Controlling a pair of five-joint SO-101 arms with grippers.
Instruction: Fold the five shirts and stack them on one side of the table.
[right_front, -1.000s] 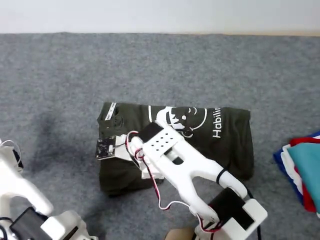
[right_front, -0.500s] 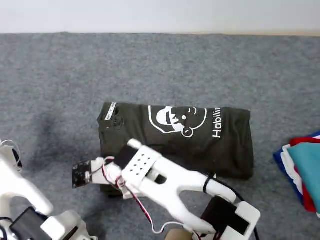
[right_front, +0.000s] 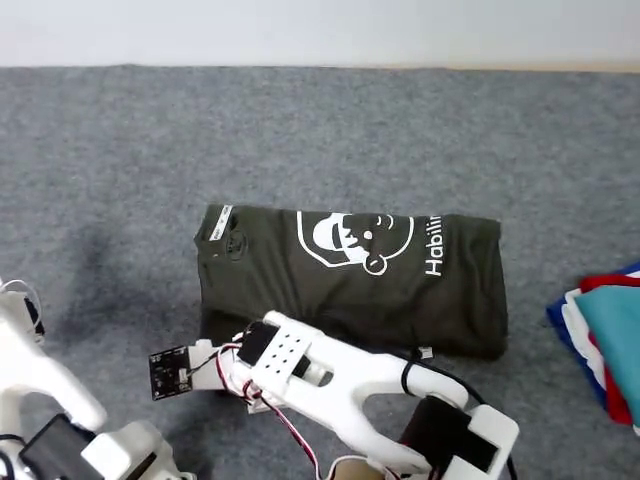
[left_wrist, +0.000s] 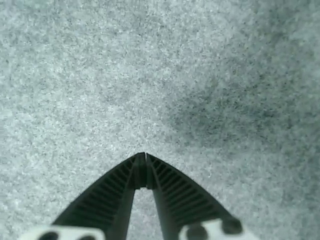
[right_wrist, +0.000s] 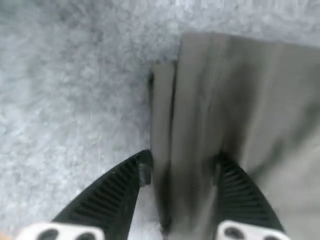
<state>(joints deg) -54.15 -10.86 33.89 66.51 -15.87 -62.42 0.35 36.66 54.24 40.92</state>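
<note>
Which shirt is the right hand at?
The dark green shirt mid-table: its edge lies between the open fingers of the right hand. The coloured stack sits apart at the edge.

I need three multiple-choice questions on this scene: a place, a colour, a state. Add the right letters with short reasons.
1. Where is the pile of coloured shirts? A) at the table edge on the right arm's side B) on the printed shirt C) under the left arm
2. What colour is the printed shirt? A) red B) dark green C) yellow
3. How is the left tool? A) open around cloth B) holding a shirt C) shut over the bare table
Answers: 1 A, it lies at that edge; 2 B, dark green under a white print; 3 C, its tips meet above bare table.
</note>
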